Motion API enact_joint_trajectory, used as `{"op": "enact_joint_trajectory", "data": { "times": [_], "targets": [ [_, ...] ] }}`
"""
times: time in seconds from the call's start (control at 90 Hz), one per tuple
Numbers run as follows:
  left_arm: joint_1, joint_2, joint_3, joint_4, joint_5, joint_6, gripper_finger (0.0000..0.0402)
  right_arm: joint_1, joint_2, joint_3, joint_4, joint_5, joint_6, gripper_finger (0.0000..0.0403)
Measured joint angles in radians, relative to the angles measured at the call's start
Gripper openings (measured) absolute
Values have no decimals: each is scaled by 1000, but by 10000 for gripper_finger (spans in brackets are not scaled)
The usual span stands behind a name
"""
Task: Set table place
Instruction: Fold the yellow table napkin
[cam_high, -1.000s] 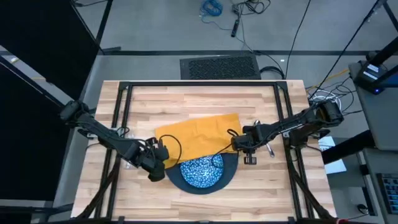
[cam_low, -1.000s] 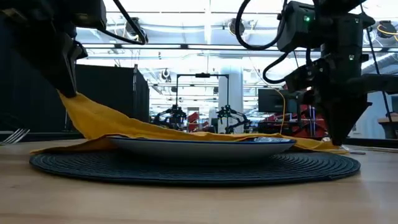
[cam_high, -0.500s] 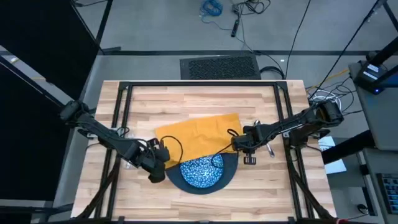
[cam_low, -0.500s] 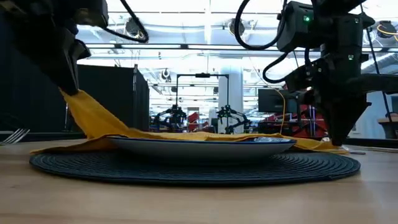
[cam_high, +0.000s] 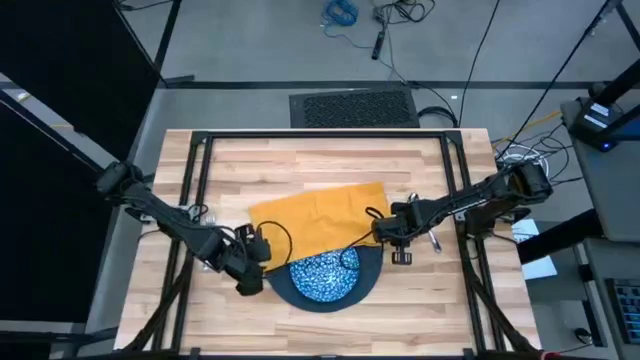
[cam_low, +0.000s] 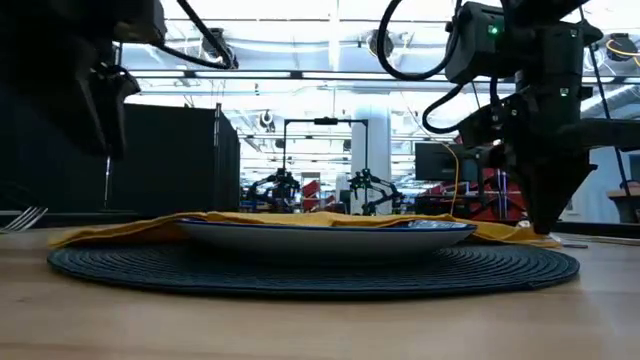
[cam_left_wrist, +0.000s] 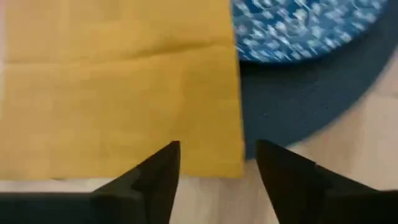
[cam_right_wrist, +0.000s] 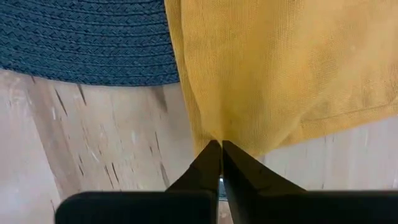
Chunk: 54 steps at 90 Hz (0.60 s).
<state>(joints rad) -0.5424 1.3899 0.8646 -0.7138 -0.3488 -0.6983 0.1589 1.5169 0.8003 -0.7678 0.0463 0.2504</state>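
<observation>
Mustard-yellow napkin (cam_high: 318, 218) spread flat on the table (cam_high: 330, 165), long axis running left to right, near edge draped over the speckled dish (cam_high: 324, 276) and the dark round mat (cam_low: 310, 268) beneath it. Right gripper (cam_high: 398, 238) down at the napkin's right corner, jaws pinched together on a fold of the cloth, as seen in the right wrist view. Left gripper (cam_high: 250, 272) hanging above the napkin's left corner, jaws apart and empty, cloth edge just ahead of the fingertips (cam_left_wrist: 163, 163). Likely next: shifting the napkin clear of the dish, the right arm alone holding it, the left equally near but needing to close first.
</observation>
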Motion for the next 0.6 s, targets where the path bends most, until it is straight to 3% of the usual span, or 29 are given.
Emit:
{"op": "enact_joint_trajectory", "data": {
  "times": [0.2,0.6],
  "targets": [
    [17,0,0,0,-36,6,205,0,0,52,-116,3,25,17],
    [27,0,0,9,-38,26,205,0,0,59,-147,-23,170,84]
  ]
}}
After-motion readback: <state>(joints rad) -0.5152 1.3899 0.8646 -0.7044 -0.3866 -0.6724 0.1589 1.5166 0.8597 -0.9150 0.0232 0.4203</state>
